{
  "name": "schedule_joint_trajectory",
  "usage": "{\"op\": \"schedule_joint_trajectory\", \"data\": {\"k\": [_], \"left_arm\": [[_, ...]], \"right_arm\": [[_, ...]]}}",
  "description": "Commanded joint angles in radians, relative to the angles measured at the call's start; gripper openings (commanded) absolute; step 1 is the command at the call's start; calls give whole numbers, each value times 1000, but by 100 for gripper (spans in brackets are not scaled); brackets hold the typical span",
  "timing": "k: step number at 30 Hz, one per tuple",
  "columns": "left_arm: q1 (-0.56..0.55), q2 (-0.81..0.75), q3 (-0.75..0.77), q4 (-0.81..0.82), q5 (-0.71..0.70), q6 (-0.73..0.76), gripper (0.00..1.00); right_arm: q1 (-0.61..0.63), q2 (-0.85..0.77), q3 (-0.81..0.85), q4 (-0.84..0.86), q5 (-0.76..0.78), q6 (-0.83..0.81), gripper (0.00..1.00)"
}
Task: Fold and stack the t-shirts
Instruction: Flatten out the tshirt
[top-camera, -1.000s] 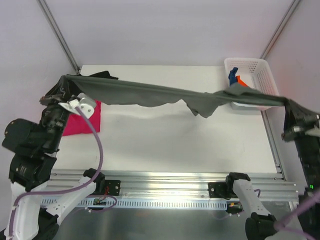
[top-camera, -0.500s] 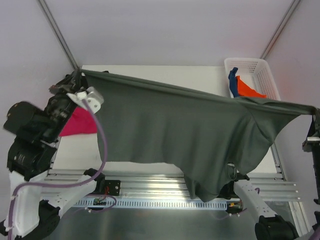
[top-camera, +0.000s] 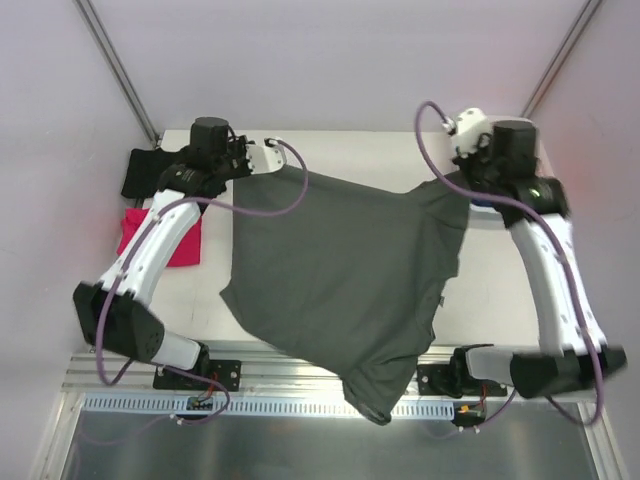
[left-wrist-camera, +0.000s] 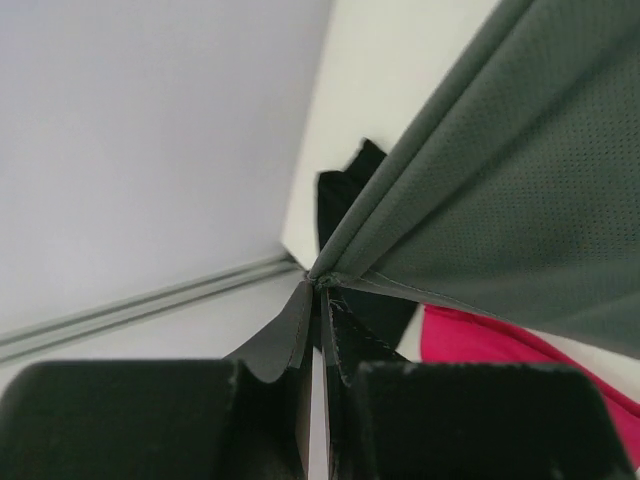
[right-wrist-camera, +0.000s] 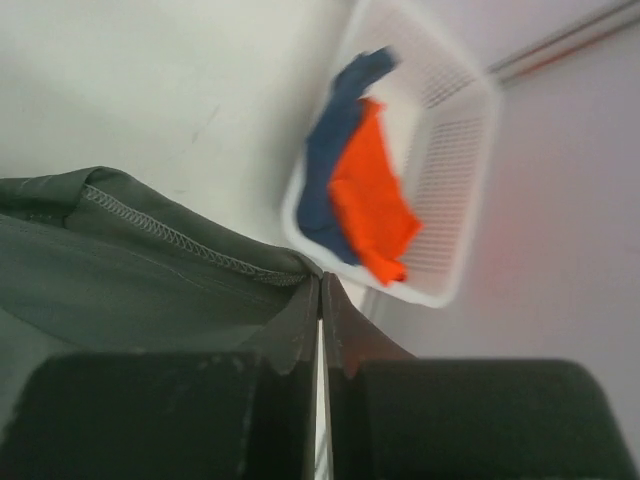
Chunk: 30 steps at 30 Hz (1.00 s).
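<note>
Over my white table (top-camera: 330, 150), soft dark grey cloth t-shirt (top-camera: 340, 270), left gripper (left-wrist-camera: 320, 292) pinched tight on 1 far corner, right gripper (right-wrist-camera: 320, 288) likewise on the other.

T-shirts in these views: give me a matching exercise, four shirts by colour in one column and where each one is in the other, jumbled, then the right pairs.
Things:
1. dark grey t-shirt
2. black t-shirt
3. magenta t-shirt
4. orange t-shirt

Places:
A. in the white basket, with the blue t-shirt
B. far left corner of the table
C. pinched by the left gripper and the right gripper
D. left edge of the table, partly under the left arm

Pairs: 1-C, 2-B, 3-D, 4-A
</note>
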Motion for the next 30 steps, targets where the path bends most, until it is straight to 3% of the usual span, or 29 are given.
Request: {"op": "schedule_joint_trajectory", "data": {"k": [1,7,11,25,30], "left_arm": [[59,182,65,29,25,-6,0],[122,535,291,29,-18,3,0],[134,684,414,31,-18,2,0],[136,987,708,31,-51,15,0],[130,956,712,28,-106,-3,0]], "right_arm": [[-8,212,25,94,-81,97,0],[-18,726,405,-13,-85,66,1],[-22,968,704,-55,-49,86,1],[-5,1223,784,120,-39,61,1],[-16,1196,821,138,-19,106,1]]}}
